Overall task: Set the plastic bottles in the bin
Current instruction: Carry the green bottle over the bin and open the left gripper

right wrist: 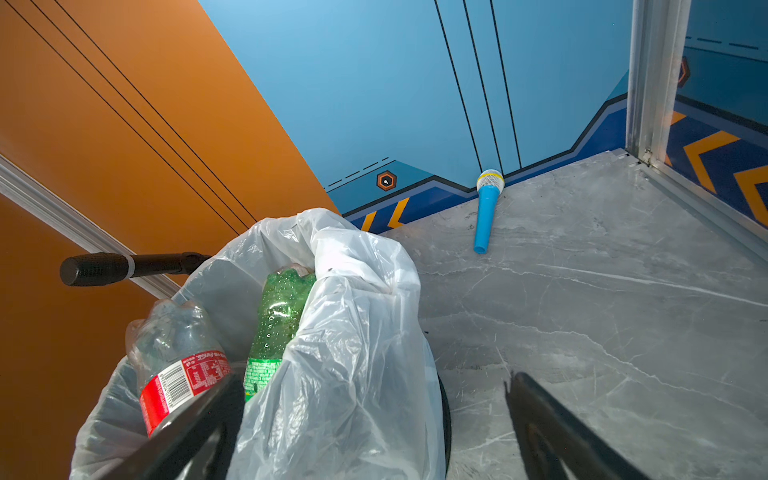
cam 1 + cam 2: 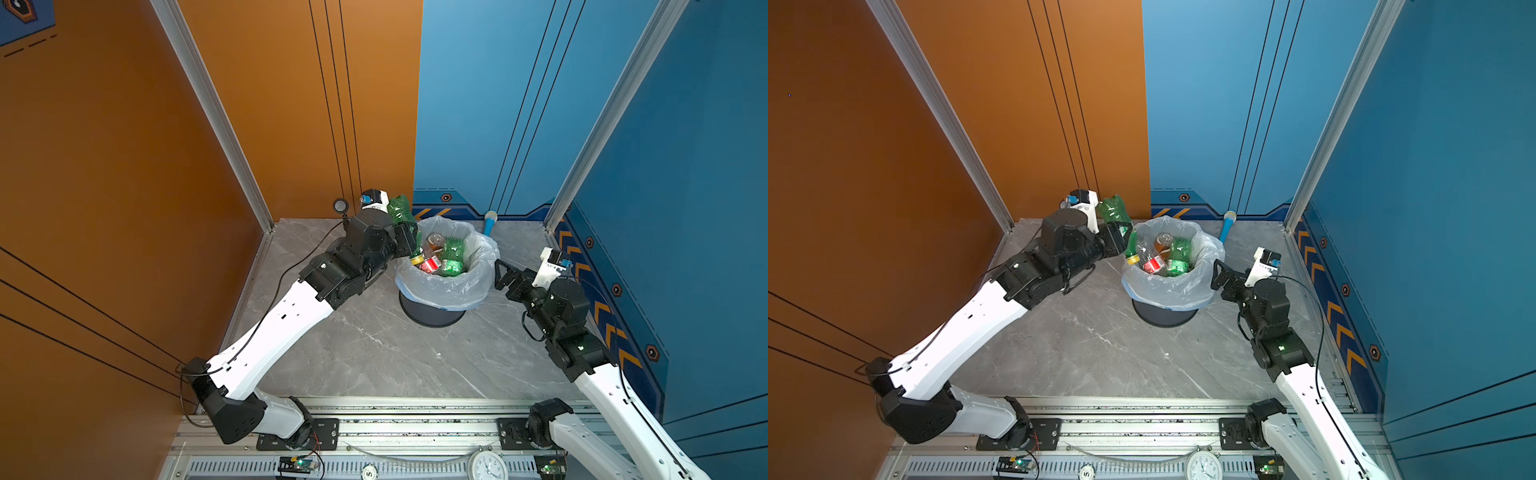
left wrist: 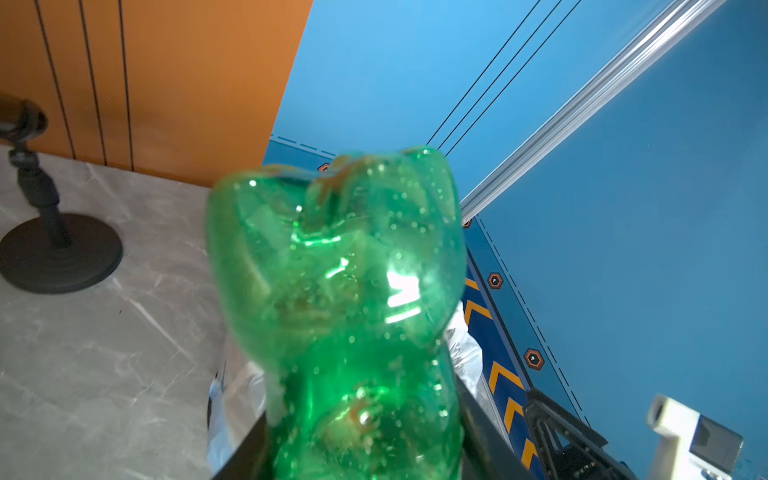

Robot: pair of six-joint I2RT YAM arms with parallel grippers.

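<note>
Your left hand (image 2: 409, 237) is clamped on a green bottle (image 2: 400, 210), held cap-down over the left rim of the bin (image 2: 432, 314) at frame centre, with other bottles (image 2: 452, 257) already inside. Your right hand (image 2: 500, 275) is spread wide just right of the bin, holding nothing. A blue microphone (image 2: 489, 222) lies on the bench (image 2: 374, 353) behind.

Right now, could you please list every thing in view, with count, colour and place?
held bottle: one, green, yellow cap down, over the bin's edge
bottles in the bin: at least three; green, clear with red label, amber
bin: one, dark, white bag, mid-table
microphone: one, blue, by the back wall
stand: one, black, far left corner
clock: one, white, front rail
table: one, grey marble
left gripper: shut on the held bottle
right gripper: open, empty, beside the bin
</note>
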